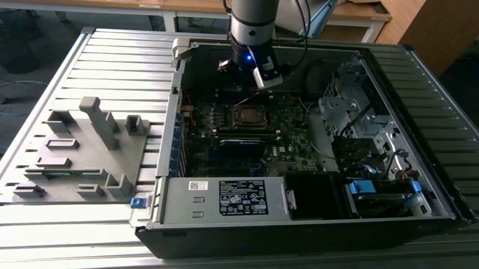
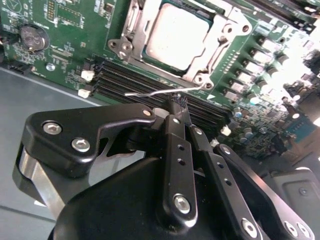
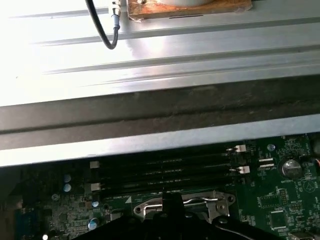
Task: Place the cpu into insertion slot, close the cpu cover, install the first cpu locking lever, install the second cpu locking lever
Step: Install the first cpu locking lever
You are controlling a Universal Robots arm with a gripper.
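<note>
tool [image 2: 177,102]: fingers together, at lever wire [image 2: 150,92] | cpu [image 2: 177,35] seated | cpu cover [image 2: 220,45] closed | levers apparently unlatched

I'm looking at what seems a robotics lab or electronics workshop. An opened desktop computer case [image 1: 314,140] lies on its side on a ribbed grey metal workbench [image 1: 120,67], its green motherboard [image 1: 254,129] exposed. A grey fixture block [image 1: 82,151] with slots and pegs sits beside it. Behind the bench I see wooden desks [image 1: 351,14], though dimly, and what may be a cable on the floor.
</note>
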